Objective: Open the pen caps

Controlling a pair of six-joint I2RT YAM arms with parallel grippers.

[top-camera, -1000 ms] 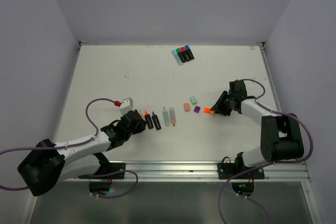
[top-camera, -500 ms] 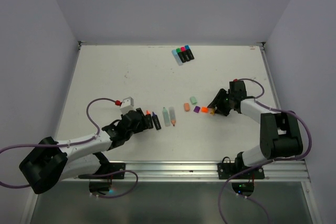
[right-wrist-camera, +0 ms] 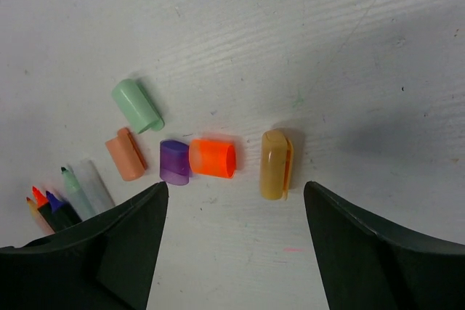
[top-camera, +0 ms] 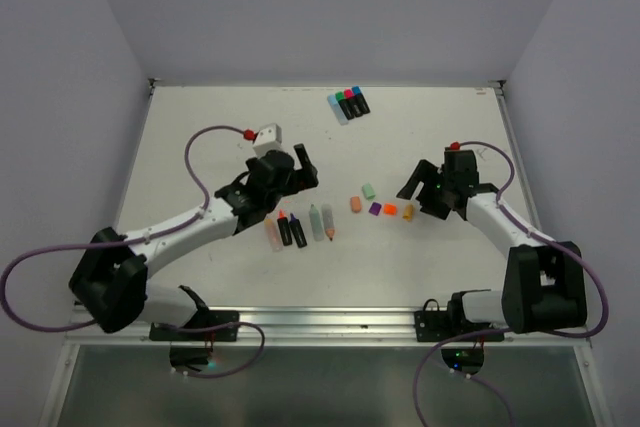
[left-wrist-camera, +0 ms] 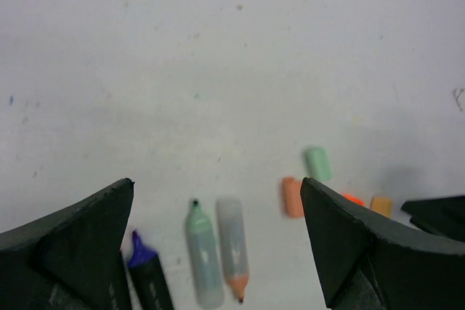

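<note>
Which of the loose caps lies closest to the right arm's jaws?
The amber-yellow cap, last in the row, beside the bright orange cap; the other caps lie farther from those jaws.

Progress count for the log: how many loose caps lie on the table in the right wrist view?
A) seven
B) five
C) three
B: five caps lie there off their pens: the mint cap, salmon cap, purple cap, orange cap and amber cap.
</note>
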